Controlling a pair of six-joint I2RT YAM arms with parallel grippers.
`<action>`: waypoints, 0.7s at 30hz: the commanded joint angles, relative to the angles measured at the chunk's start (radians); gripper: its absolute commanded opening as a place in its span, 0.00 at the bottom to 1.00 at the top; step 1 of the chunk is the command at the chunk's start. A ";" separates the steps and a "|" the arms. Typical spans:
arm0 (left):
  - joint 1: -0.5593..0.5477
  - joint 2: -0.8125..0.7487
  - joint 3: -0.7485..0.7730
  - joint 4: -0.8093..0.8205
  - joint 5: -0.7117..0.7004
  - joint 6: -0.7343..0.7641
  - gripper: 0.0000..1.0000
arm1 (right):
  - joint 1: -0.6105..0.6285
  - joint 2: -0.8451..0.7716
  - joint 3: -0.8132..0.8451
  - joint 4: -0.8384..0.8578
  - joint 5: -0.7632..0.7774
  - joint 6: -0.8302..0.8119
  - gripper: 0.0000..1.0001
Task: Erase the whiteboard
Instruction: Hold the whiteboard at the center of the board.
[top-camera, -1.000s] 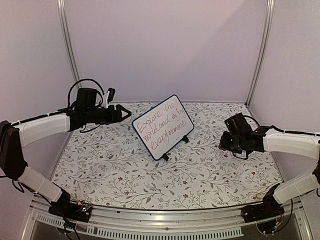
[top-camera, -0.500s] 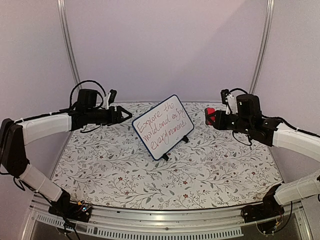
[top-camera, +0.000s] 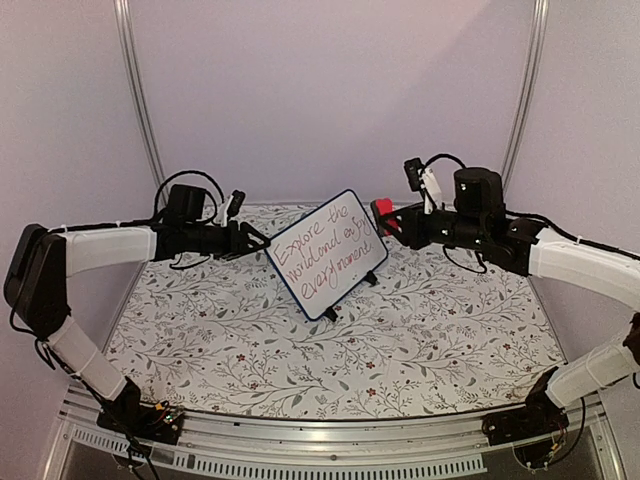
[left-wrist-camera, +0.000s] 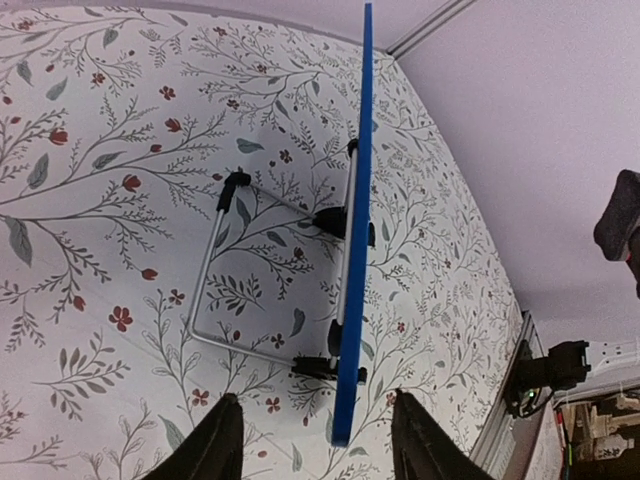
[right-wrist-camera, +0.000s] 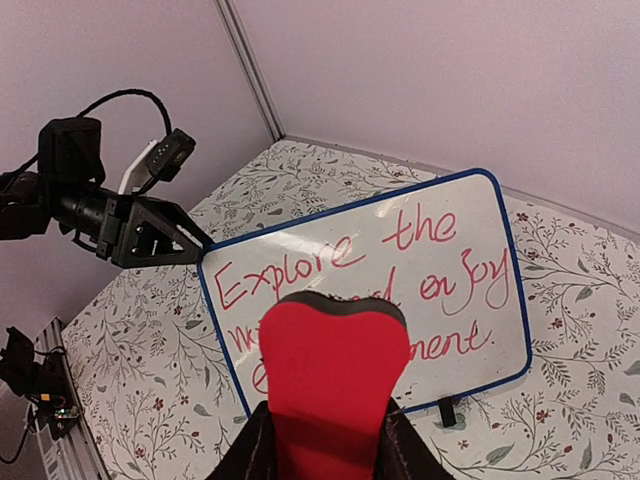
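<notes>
White shells covered the long links of the left arm (top-camera: 100, 247) and the right arm (top-camera: 585, 268), with black joints and black wrist blocks between. Thin black cables (top-camera: 190, 177) looped above the wrists. The left claw (top-camera: 255, 240) and right claw (top-camera: 388, 220) were black, as were the bases (top-camera: 150, 418).

Lab booth: alu frame (top-camera: 141, 100), plain walls (top-camera: 330, 90)

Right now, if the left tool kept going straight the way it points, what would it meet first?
The whiteboard: its blue-framed edge sits between the left tool's open fingers, probably just ahead.
</notes>
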 joint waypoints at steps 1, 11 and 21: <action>0.007 0.010 0.052 0.020 0.010 -0.021 0.45 | 0.042 0.063 0.090 0.012 -0.042 -0.081 0.31; -0.009 0.019 0.037 0.000 0.038 -0.049 0.37 | 0.073 0.203 0.220 0.012 -0.111 -0.123 0.31; -0.009 0.012 -0.014 0.095 0.069 -0.040 0.32 | 0.124 0.340 0.365 -0.088 -0.098 -0.197 0.30</action>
